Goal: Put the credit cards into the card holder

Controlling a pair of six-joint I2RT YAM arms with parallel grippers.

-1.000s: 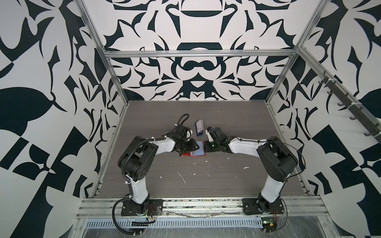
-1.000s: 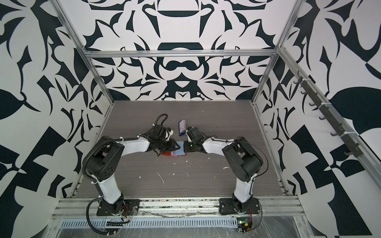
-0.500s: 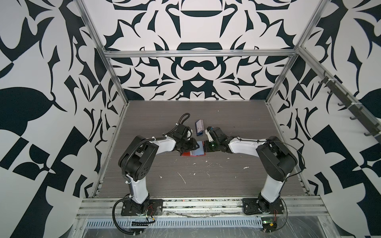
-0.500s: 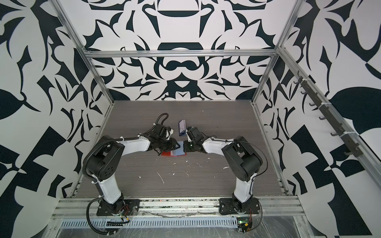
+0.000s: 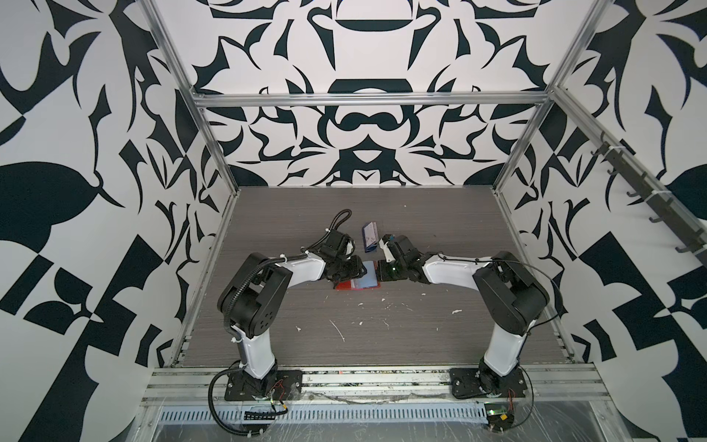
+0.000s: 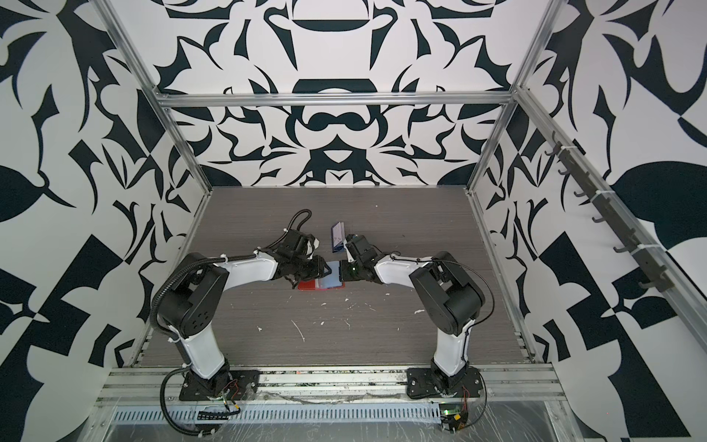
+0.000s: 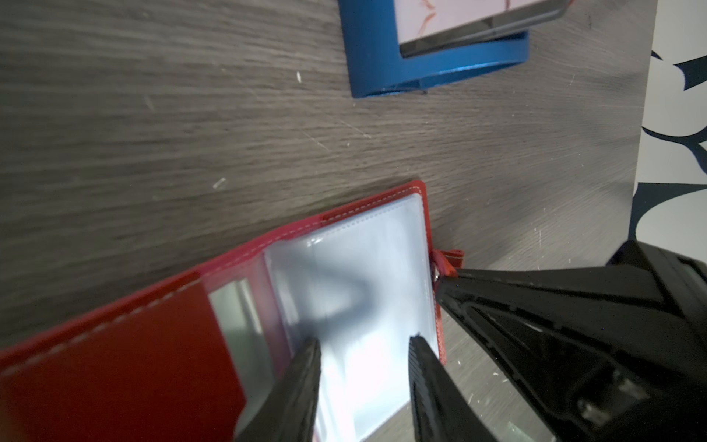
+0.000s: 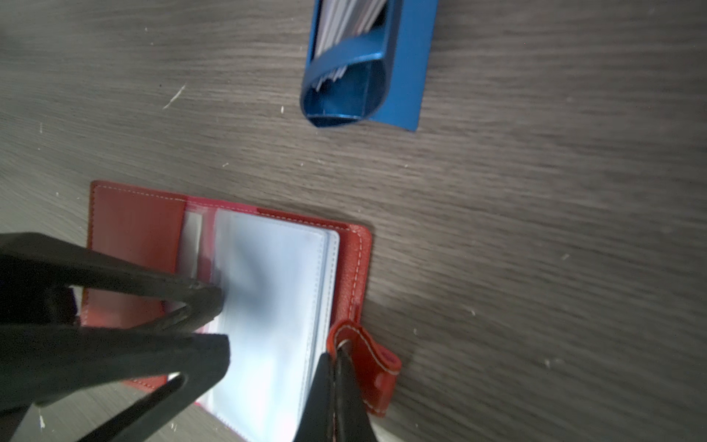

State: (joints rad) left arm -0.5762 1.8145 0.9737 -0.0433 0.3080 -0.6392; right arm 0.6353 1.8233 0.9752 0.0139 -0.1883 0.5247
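grey wood-grain surface [image 5: 421, 329], walled in by black-and-white patterned panels. left arm [image 5: 302, 269] and right arm [image 5: 451, 273] both stretch low and inward, their wrists almost meeting at mid-surface.

card holder [image 5: 357, 285]: red, lying open and flat on the surface right under the two wrists, stitched cover down, stack of clear sleeve pages [image 8: 275, 291] facing up.

left gripper [image 7: 363, 344]: jaws parted to a narrow gap, both tips set down on the top sleeve page, the clear plastic showing between them. not clamped on anything that i can see.

right gripper [image 8: 336, 354]: jaws closed tight, pinching the snap tab [image 8: 377, 367] at the holder's outer edge. the tab is curled up off the surface there.

blue rack [image 5: 370, 238]: just behind the holder toward the back wall, near it but not touching.

credit cards [image 7: 459, 15]: standing in the blue rack, a pale one with reddish marks facing out, edges of several more packed behind it in the right wrist view. cannot tell whether any sleeve holds a card.

white flecks [image 5: 338, 331]: scattered on the surface, nearer the arm bases.
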